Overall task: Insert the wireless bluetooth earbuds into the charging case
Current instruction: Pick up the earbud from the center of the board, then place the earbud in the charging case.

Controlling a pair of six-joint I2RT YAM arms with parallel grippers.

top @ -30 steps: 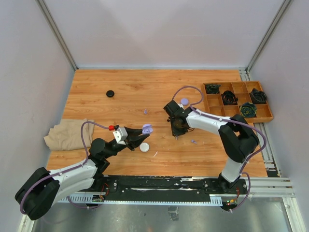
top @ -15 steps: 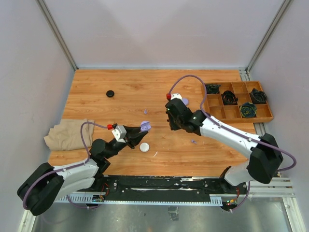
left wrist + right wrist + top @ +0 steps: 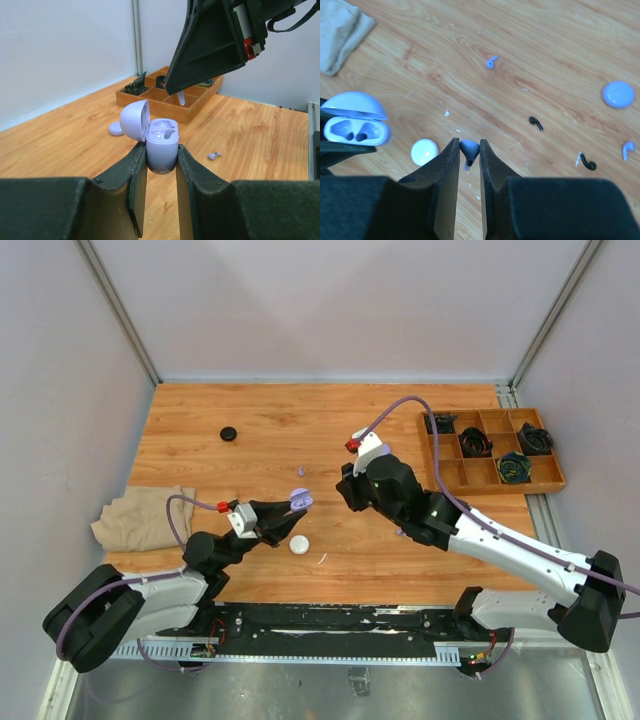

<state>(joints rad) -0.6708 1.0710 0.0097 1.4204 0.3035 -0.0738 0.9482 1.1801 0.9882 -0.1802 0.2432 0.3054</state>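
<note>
**Open case (image 3: 355,131) found at 9 o'clock from the earbud (image 3: 469,148)**

The purple earbud is pinched tight in the right claw (image 3: 468,144), with its stem pointed to 6 o'clock. The case is squeezed by the left claw (image 3: 161,151), lid tipped back.

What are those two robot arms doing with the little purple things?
The left tool is gripping a lavender rounded charging case with its lid flipped open, and both slots look empty. The right tool pinches a small lavender earbud above the wooden table, near the case but not yet in it. Other loose pieces, like a second lavender earbud and a black earbud, lie on the table.
</note>
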